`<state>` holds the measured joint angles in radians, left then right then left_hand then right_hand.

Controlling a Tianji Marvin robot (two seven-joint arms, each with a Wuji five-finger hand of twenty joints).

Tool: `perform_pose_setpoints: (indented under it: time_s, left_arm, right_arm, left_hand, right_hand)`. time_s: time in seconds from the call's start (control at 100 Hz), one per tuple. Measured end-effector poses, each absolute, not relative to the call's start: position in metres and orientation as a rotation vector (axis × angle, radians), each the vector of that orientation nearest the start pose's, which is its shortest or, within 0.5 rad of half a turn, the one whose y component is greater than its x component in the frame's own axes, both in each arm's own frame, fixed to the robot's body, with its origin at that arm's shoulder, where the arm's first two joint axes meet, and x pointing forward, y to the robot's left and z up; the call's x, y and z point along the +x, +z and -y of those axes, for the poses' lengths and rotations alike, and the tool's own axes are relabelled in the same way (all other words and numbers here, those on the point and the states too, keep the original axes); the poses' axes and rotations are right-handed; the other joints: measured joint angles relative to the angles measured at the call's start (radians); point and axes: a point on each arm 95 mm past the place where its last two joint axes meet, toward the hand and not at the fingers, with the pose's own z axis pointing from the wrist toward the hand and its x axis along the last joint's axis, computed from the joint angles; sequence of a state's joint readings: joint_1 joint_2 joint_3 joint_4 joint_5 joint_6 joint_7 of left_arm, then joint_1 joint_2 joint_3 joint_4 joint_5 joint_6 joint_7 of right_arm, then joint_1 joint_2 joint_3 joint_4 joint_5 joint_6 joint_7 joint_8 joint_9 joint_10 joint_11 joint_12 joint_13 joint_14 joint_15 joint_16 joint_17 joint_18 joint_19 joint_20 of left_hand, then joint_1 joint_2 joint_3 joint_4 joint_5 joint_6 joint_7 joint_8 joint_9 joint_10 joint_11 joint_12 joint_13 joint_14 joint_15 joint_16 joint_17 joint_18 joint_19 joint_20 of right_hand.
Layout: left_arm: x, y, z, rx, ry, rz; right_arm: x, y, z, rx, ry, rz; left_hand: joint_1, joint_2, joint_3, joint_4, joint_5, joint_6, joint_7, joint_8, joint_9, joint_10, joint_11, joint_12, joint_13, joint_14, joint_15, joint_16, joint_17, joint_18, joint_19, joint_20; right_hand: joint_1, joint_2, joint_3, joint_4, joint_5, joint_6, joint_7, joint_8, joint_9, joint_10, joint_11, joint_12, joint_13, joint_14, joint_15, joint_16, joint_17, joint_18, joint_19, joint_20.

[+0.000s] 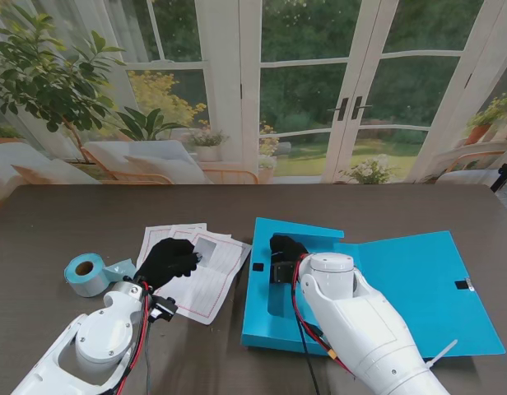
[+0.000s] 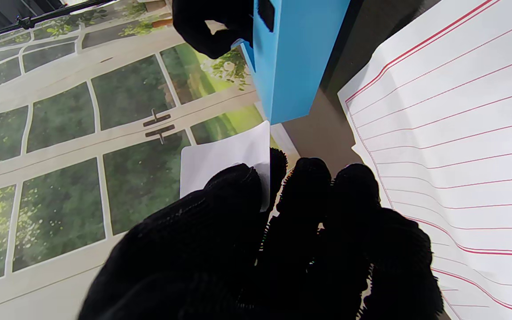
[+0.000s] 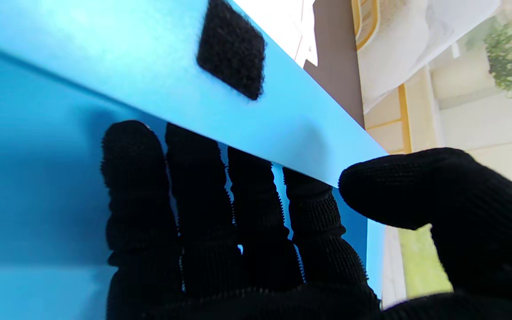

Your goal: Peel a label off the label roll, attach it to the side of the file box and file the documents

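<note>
Your left hand [image 2: 282, 231] pinches a white label [image 2: 225, 164] at frame centre, while your right hand [image 3: 247, 231] grips the blue file box [image 1: 278, 313] wall.

A dark surface [image 1: 72, 214] carries everything. The blue file box [image 1: 262, 325] lies open right of centre, its lid [image 1: 426, 288] spread flat to the right with a small black patch at its far edge. The right hand [image 1: 285, 249] — black-gloved — rests inside the box by its left wall, the white arm rising from the near right corner. Left of the box lie the documents [image 1: 212, 284], white sheets with red lines, fanned over one another. The left hand [image 1: 166, 260] hovers over their left part, fingers curled on a small pale label [image 1: 206, 249]. Farther left sits the label roll [image 1: 86, 274], pale blue, on its side, apart from the papers.
</note>
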<state>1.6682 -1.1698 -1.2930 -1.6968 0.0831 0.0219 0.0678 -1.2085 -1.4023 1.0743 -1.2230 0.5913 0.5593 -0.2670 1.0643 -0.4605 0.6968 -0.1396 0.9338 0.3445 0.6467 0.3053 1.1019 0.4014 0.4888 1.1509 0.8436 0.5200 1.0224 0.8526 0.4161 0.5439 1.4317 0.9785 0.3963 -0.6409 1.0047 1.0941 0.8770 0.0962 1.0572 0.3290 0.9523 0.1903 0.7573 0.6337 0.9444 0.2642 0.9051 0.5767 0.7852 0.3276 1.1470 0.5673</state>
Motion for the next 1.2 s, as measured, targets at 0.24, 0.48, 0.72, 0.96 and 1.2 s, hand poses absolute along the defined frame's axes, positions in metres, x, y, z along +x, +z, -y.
perform_pose_setpoints:
  time_s: [0.24, 0.48, 0.72, 0.96, 1.2]
  left_arm:
    - [0.385, -0.317, 0.002, -2.082, -2.027, -0.745]
    - [0.390, -0.319, 0.007, -2.097, -2.019, -0.781]
    - [0.394, -0.318, 0.011, -2.100, -2.025, -0.797]
    - [0.402, -0.311, 0.015, -2.081, -2.043, -0.815]
    - [0.413, -0.304, 0.022, -2.070, -2.068, -0.836]
  right_arm:
    - [0.474, -0.351, -0.092, -2.628, -1.273, 0.065]
    - [0.475, -0.338, -0.089, -2.592, -1.322, 0.018]
    - [0.474, -0.320, -0.085, -2.556, -1.373, 0.001]
    - [0.472, -0.307, -0.082, -2.526, -1.408, -0.010]
    - [0.469, -0.296, -0.079, -2.507, -1.427, -0.010]
  left_hand:
    - [0.000, 0.000, 0.000, 0.000, 0.000, 0.000, 0.000, 0.000, 0.000, 0.000, 0.000, 0.000, 0.000, 0.000, 0.000, 0.000, 0.000, 0.000, 0.000, 0.002]
    - [0.000, 0.000, 0.000, 0.000, 0.000, 0.001, 0.000, 0.002, 0.000, 0.000, 0.000, -0.001, 0.000, 0.001, 0.000, 0.000, 0.000, 0.000, 0.000, 0.003]
    - [0.000, 0.000, 0.000, 0.000, 0.000, 0.001, 0.000, 0.002, 0.000, 0.001, 0.000, -0.002, 0.000, 0.001, 0.000, 0.001, 0.000, 0.000, 0.000, 0.003]
    - [0.000, 0.000, 0.000, 0.000, 0.000, 0.001, 0.000, 0.002, 0.000, 0.002, 0.000, -0.003, 0.000, 0.002, 0.000, 0.002, 0.000, 0.001, 0.000, 0.004]
    - [0.000, 0.000, 0.000, 0.000, 0.000, 0.001, 0.000, 0.002, 0.000, 0.002, 0.000, -0.003, 0.000, 0.002, 0.000, 0.002, 0.000, 0.002, 0.000, 0.005]
  right_hand:
    - [0.000, 0.000, 0.000, 0.000, 0.000, 0.001, 0.000, 0.000, 0.000, 0.000, 0.000, 0.000, 0.000, 0.010, 0.002, 0.000, -0.050, 0.009, 0.000, 0.000]
    - [0.000, 0.000, 0.000, 0.000, 0.000, 0.004, -0.002, 0.000, 0.000, 0.008, 0.000, 0.000, 0.000, 0.011, 0.002, 0.000, -0.050, 0.010, 0.000, 0.001]
    - [0.000, 0.000, 0.000, 0.000, 0.000, 0.014, -0.004, 0.000, 0.000, 0.013, 0.000, 0.000, 0.000, 0.012, 0.004, 0.000, -0.050, 0.011, 0.000, 0.001]
    - [0.000, 0.000, 0.000, 0.000, 0.000, 0.017, -0.005, 0.000, 0.000, 0.019, 0.000, 0.000, 0.000, 0.023, 0.004, 0.000, -0.050, 0.016, -0.006, 0.001]
    - [0.000, 0.000, 0.000, 0.000, 0.000, 0.026, -0.015, 0.000, 0.000, 0.021, 0.000, 0.000, 0.000, 0.024, 0.004, 0.000, -0.051, 0.017, -0.007, 0.002]
